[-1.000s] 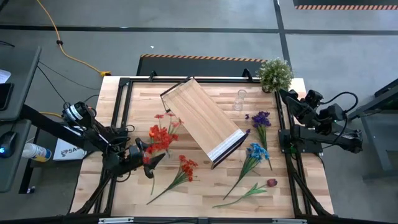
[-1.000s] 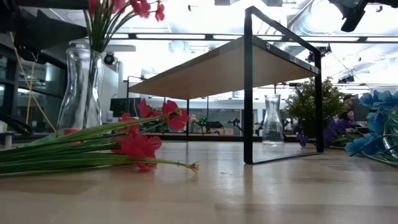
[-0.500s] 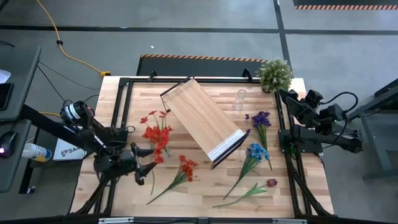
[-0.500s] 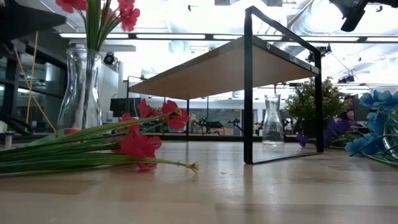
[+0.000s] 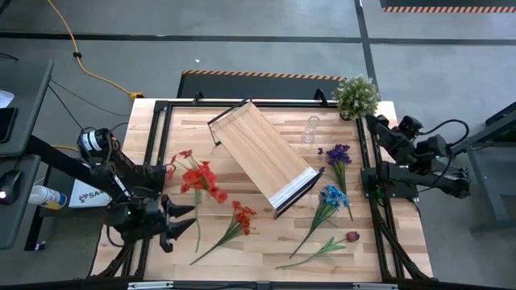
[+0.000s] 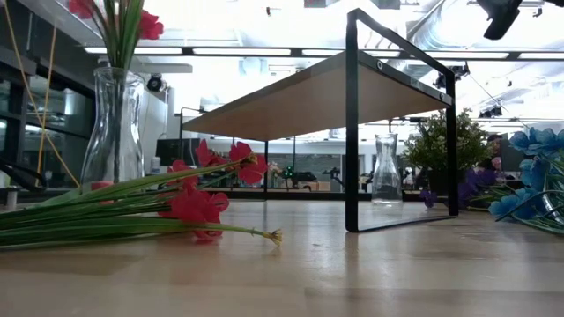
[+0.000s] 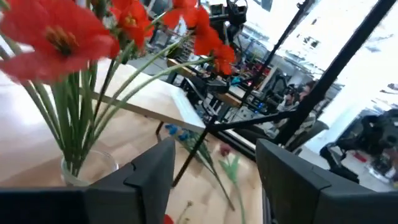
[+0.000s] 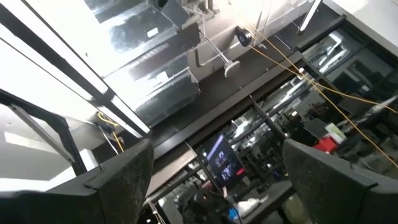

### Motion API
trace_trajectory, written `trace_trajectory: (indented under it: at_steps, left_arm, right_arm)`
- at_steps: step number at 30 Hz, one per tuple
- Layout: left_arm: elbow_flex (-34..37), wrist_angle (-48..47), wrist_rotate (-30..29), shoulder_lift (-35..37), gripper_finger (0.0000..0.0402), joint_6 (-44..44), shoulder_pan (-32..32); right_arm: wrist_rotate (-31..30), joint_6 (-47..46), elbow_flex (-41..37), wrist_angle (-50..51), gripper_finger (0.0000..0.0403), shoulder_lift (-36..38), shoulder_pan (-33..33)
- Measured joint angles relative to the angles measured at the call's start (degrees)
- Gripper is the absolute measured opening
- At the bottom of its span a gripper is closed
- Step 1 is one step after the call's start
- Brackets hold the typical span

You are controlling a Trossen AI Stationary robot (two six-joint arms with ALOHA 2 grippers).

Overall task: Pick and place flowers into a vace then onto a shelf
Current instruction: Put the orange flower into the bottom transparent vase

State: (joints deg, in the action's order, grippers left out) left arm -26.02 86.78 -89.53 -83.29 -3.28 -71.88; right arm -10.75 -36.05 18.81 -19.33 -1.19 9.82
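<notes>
A bunch of red flowers (image 5: 200, 179) stands with its stems in a clear glass vase (image 6: 113, 132) on the table's left half; the vase mouth (image 7: 87, 165) shows in the left wrist view. My left gripper (image 5: 179, 225) is open and sits on the near-left side of the vase, apart from it. More flowers lie flat on the table: orange-red (image 5: 239, 216), blue (image 5: 329, 197), purple (image 5: 337, 155) and dark red (image 5: 351, 237). The shelf (image 5: 262, 155) stands slantwise mid-table. My right gripper (image 5: 375, 122) is open, raised at the right edge and points upward.
A second, empty glass vase (image 5: 310, 129) stands beyond the shelf's far right side. A bushy potted plant (image 5: 356, 95) is at the far right corner. A black frame (image 5: 161, 145) runs along the table's edges. Bare wood lies along the near edge.
My left gripper has drawn back from the vase toward the table's near-left corner. The red blooms have swung from leaning right over toward the table's left, while the vase has kept its place.
</notes>
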Motion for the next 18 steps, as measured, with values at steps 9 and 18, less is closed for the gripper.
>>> trace_trajectory:
  at_steps: [9, 18]
  left_arm:
    - [-7.35, -0.49, -0.63, 0.0, 0.0239, 1.5, -0.9]
    - [-15.63, -4.76, -0.6, -0.02, 0.0239, 1.26, -0.9]
  right_arm:
    - [0.17, 0.02, 0.02, -1.53, 0.0344, 0.0, 0.0]
    - [1.76, 0.31, 0.02, -2.82, 0.0344, 0.0, 0.0]
